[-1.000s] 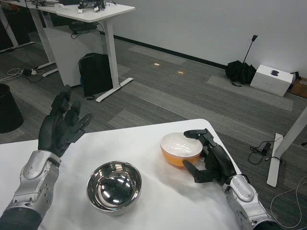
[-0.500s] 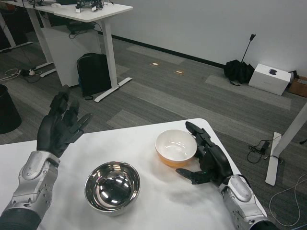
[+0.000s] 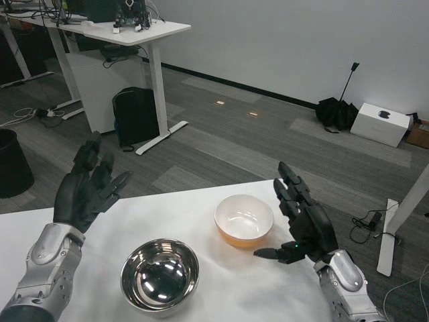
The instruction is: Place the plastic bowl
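Left hand (image 3: pixel 86 190) hovering at the picture's left, raised above the near-left part of the tabletop (image 3: pixel 221 282), black fingers spread apart and pointing up and away, palm turned inward, holding nothing. Silver left forearm (image 3: pixel 43 268) rising from the bottom-left corner, tilting up toward the wrist. Right hand (image 3: pixel 303 221) hanging at the right, over the tabletop's right edge, fingers stretched apart and pointing up and forward, thumb sticking out leftward low over the surface, palm facing left, gripping nothing and touching nothing. Silver right forearm (image 3: pixel 347 292) entering from the bottom-right corner, angling up and inward to the wrist. Both hands standing well apart.
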